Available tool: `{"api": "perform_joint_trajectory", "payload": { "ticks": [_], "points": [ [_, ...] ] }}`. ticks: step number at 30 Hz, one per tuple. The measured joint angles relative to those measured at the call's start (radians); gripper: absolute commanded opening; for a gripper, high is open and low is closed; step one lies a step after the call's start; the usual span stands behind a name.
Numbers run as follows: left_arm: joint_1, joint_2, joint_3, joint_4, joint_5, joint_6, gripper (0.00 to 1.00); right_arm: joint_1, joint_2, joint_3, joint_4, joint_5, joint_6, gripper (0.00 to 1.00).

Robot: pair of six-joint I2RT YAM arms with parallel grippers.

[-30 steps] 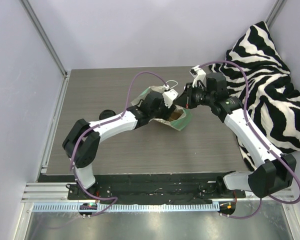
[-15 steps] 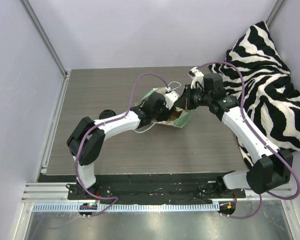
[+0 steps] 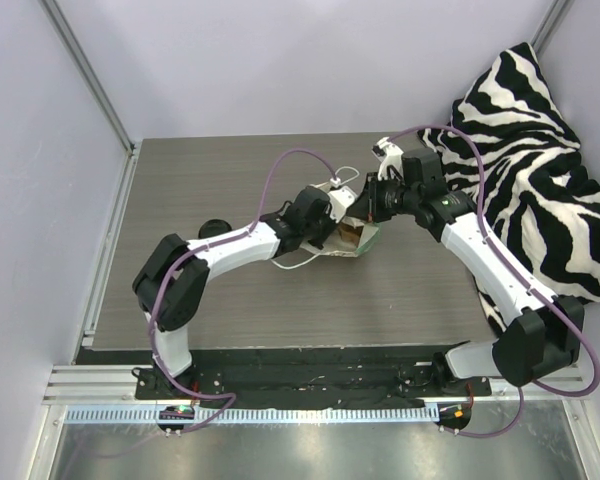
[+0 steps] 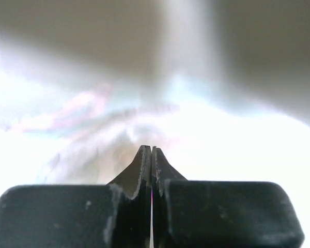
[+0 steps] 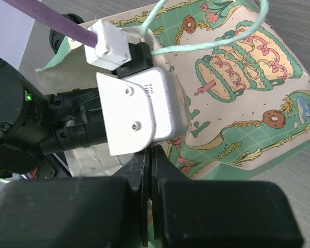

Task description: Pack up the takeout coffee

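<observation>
The bag (image 5: pixel 237 93) stands upright on the table (image 3: pixel 180 180). Something brown shows in its mouth, but I cannot tell what. The coffee (image 3: pixel 213 228) stands outside the bag, well to its left. The left gripper (image 4: pixel 152 151) is closed. The right gripper (image 5: pixel 150 155) is closed too, at the bag's edge.

left wrist view: blown-out white blur past left tool (image 4: pixel 152 155); nothing readable.
bag (image 5: pixel 237 88): in top view mostly covered by both arms; something brown shows inside.
right tool (image 5: pixel 150 155): fingers pressed together; paper between them or not, can't tell.
cup (image 3: pixel 213 228): only black lid shows, partly behind left arm, too small for detail.
</observation>
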Motion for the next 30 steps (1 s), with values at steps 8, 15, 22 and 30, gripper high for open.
{"api": "perform_joint_trajectory", "payload": {
  "ticks": [8, 15, 22, 30],
  "points": [
    [0.01, -0.16, -0.108, -0.018, 0.047, 0.026, 0.0, 0.006, -0.032, 0.0, 0.057, 0.032, -0.029, 0.01],
    [0.009, -0.275, -0.182, 0.013, 0.111, 0.082, 0.46, 0.006, -0.057, -0.006, 0.077, 0.068, -0.041, 0.01],
    [0.009, -0.348, -0.261, 0.017, 0.205, 0.294, 0.45, 0.006, -0.058, -0.017, 0.092, 0.055, -0.051, 0.01],
    [0.009, -0.318, -0.223, -0.095, 0.289, 0.697, 0.45, 0.006, -0.06, -0.028, 0.106, 0.013, -0.077, 0.01]
  ]
}}
